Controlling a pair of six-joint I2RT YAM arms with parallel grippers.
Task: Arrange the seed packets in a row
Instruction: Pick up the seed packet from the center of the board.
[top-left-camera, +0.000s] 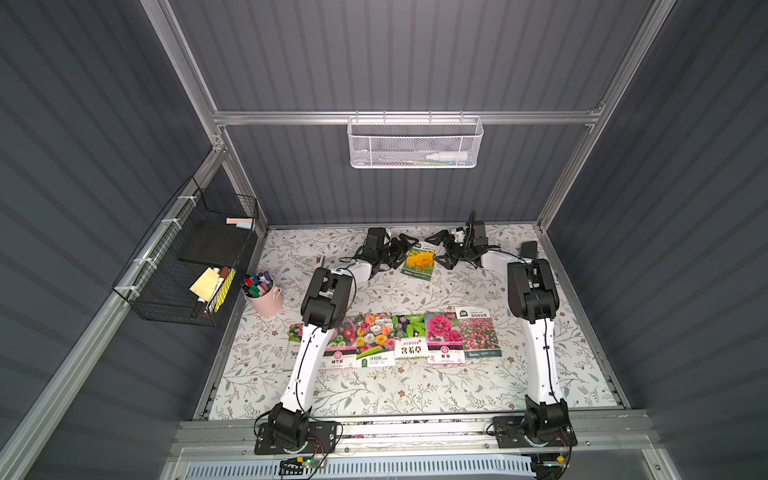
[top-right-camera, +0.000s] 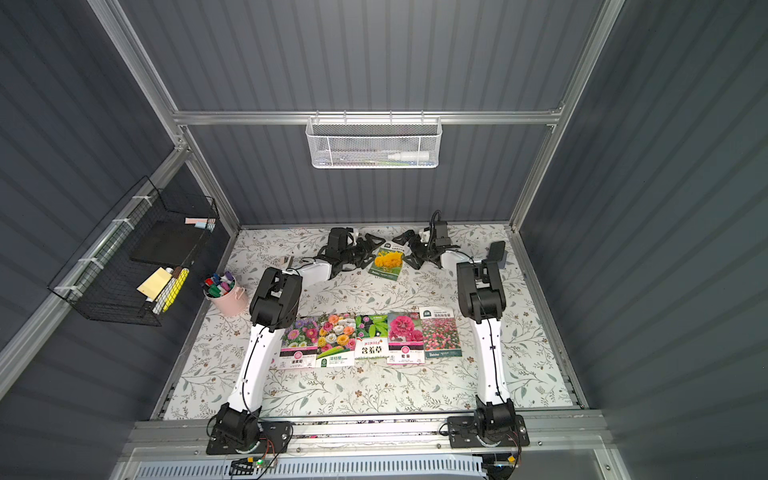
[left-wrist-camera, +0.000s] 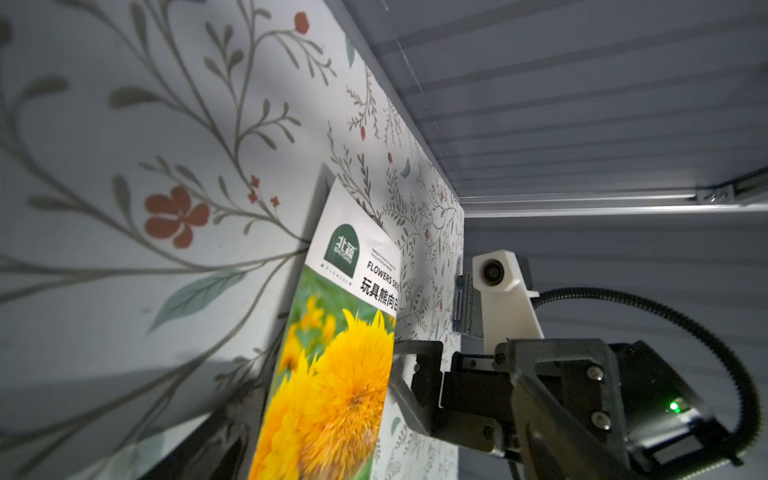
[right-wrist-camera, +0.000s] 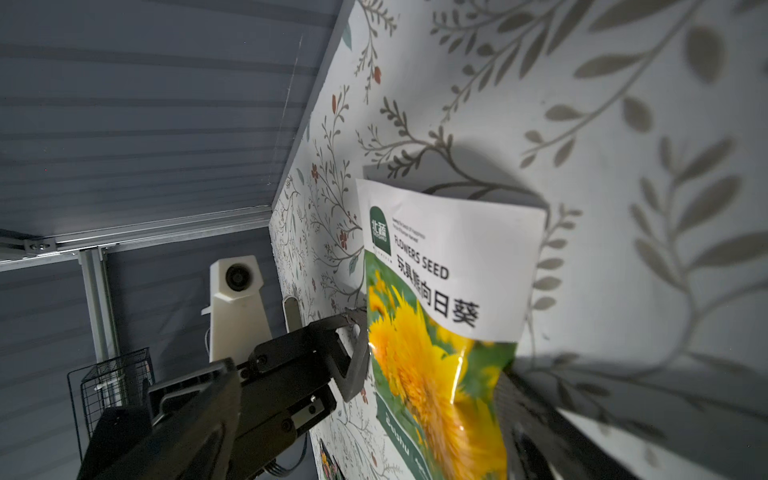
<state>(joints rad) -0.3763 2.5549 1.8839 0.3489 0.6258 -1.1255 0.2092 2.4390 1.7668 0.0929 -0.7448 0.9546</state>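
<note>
On grey-walled floral tabletop, left end effector and right end effector gape, flanking sunflower packet

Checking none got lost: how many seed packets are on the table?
7: six in the near row, leftmost half hidden by the left arm; one sunflower packet at the back.

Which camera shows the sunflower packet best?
The right wrist view: the sunflower packet looks big, its words readable. The left wrist view shows it slanted, words cut off. Both top views show it tiny.
</note>
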